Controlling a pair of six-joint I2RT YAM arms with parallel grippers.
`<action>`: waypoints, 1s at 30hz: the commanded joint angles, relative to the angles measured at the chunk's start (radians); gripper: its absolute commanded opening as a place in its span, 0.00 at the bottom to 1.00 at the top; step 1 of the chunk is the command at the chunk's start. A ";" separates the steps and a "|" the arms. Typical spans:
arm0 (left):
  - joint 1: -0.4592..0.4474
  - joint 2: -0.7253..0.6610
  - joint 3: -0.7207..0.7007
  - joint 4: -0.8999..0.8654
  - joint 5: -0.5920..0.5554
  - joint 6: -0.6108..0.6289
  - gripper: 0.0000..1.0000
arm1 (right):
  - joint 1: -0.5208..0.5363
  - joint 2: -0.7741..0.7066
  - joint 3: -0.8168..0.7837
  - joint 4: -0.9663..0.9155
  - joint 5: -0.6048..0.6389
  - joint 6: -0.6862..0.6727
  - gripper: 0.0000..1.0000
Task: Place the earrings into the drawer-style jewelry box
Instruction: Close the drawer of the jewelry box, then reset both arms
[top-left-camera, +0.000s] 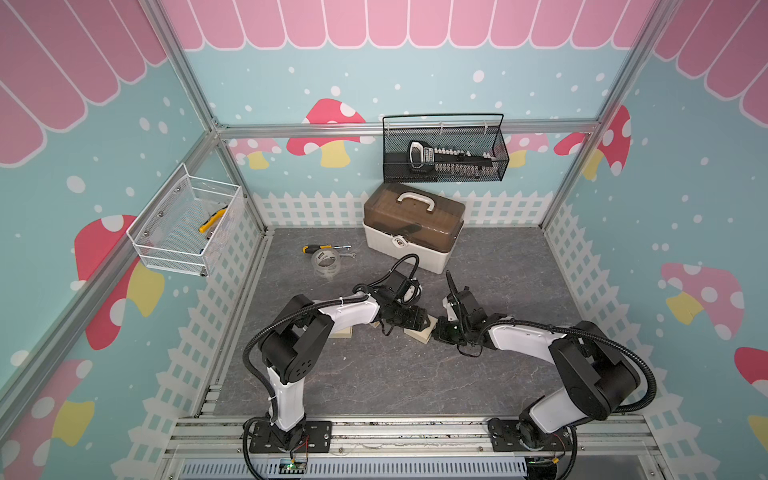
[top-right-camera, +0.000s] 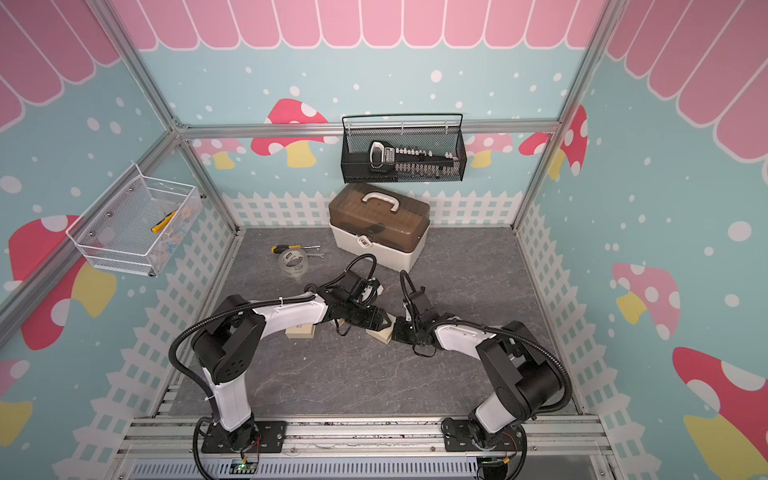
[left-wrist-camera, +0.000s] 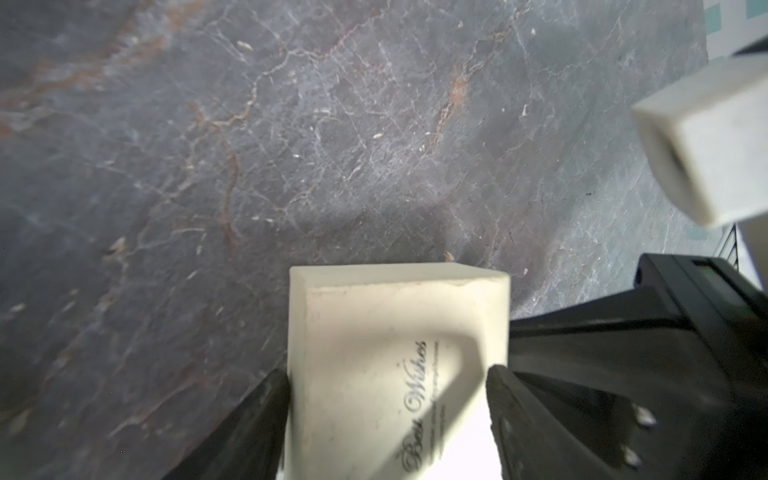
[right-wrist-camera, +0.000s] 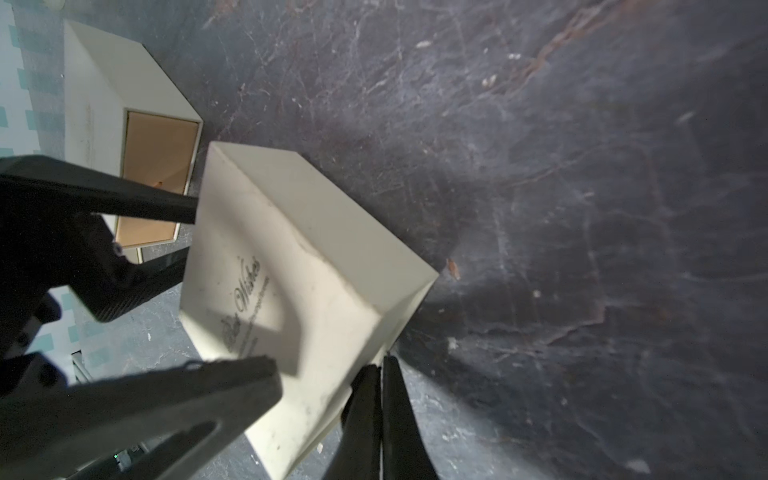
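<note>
Left claw (left-wrist-camera: 388, 374) is closed on the box (left-wrist-camera: 374, 316), one finger pressed to each side and the "Best Wishes" face up between them. That's a wide hold, spread to the box's width. Right claw (right-wrist-camera: 379, 370) is pinched tight with the tips together, touching the box's low corner on the side facing my right arm. I can't tell if anything thin is nipped between them. In both top views the box is mid-surface, right where the two claws meet, on the grey marbled surface (left-wrist-camera: 208, 166). I can't tell whether it sits flat or is tipped a little. A second box (right-wrist-camera: 95, 104) lies near it on the left arm's side. Its open end shows a brown inside, and in the top views it sits partly under the left forearm. The earrings are too small to make out in any view, so I can't place them. A tiny brownish speck (right-wrist-camera: 453, 268) lies on the surface just off the box's far corner, and I can't tell what it is. At the back, well apart from the claws, there's a toolbox (top-left-camera: 413, 228) with its brown lid shut. A tape roll (top-left-camera: 326, 262) sits just beside a screwdriver (top-left-camera: 318, 248).
</note>
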 joint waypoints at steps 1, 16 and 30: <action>-0.010 -0.083 -0.001 -0.014 -0.092 -0.007 0.81 | 0.005 -0.068 0.001 -0.085 0.087 -0.034 0.12; 0.145 -0.840 -0.405 0.077 -0.849 -0.024 0.99 | -0.013 -0.478 0.032 -0.242 0.712 -0.351 0.99; 0.521 -0.897 -0.853 0.644 -1.077 0.328 0.99 | -0.240 -0.188 -0.151 0.504 0.850 -0.904 1.00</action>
